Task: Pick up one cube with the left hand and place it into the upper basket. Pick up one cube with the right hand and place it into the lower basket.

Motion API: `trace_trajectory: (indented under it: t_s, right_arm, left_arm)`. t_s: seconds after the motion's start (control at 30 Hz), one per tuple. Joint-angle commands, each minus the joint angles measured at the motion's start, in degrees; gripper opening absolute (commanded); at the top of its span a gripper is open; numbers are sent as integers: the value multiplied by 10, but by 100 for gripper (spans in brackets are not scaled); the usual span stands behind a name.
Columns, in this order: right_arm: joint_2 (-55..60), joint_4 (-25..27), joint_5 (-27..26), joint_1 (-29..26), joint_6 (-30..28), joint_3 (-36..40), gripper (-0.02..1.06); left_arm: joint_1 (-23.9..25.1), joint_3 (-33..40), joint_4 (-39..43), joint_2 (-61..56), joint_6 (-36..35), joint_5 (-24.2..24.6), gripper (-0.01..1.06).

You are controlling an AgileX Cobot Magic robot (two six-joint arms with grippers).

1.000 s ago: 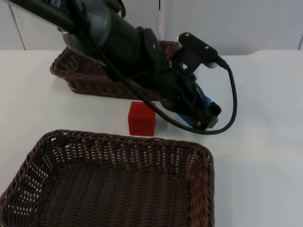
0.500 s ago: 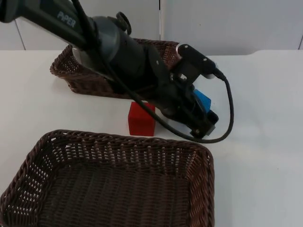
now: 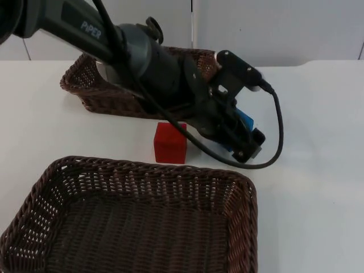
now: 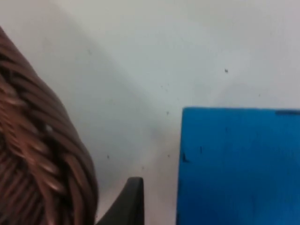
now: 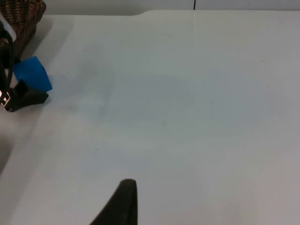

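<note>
Left gripper (image 3: 245, 139) lowered over blue cube (image 3: 244, 121)

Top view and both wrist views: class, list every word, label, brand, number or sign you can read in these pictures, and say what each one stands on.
"PiPER": white letters on the grey upper link of the left arm, seen in the top view.
No other text: the red cube, the blue cube, the two baskets and the table carry no readable writing.

Lab bench: white table (image 3: 318, 170), grey partition wall (image 3: 273, 28).
</note>
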Motion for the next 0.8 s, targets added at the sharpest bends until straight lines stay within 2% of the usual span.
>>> trace_trajectory:
  t_s: [0.0, 0.3, 0.37, 0.4, 0.43, 0.5, 0.57, 0.6, 0.63, 0.67, 0.7, 0.73, 0.77]
  right_arm:
    - [-2, -2, -4, -4, 1, 1, 105]
    - [-2, -2, -4, -4, 1, 1, 105]
    - [-2, -2, -4, -4, 1, 1, 105]
    - [-2, -2, -4, -4, 1, 1, 105]
    - [-2, -2, -4, -4, 1, 1, 105]
    - [-2, -2, -4, -4, 0, 1, 105]
    - [-2, -2, -4, -4, 0, 1, 105]
    - [-2, -2, -4, -4, 0, 1, 105]
    - [-2, -2, -4, -4, 0, 1, 105]
    - [-2, -2, -4, -4, 0, 1, 105]
    - [-2, -2, -4, -4, 0, 1, 105]
    - [-2, -2, -4, -4, 0, 1, 105]
    - [-2, -2, -4, -4, 0, 1, 105]
  left_arm:
    - [-3, -2, -6, 3, -1, -5, 105]
    - [-3, -2, -10, 4, -1, -6, 105]
    - [-3, -2, -10, 4, -1, -7, 99]
    - [-3, -2, -10, 4, -1, -9, 92]
    - [-3, -2, -10, 4, -1, -9, 92]
    - [-3, -2, -10, 4, -6, -9, 75]
    - [-3, -2, -10, 2, -13, -9, 51]
    - [-3, -2, -10, 2, -13, -9, 51]
    - [-3, -2, -10, -4, -16, -3, 41]
    - [-3, -2, -10, -13, -16, 7, 22]
    - [-3, -2, -10, -22, -17, 18, 9]
    - [-3, -2, -10, -22, -17, 18, 9]
    - [-3, -2, -11, -32, -19, 33, -1]
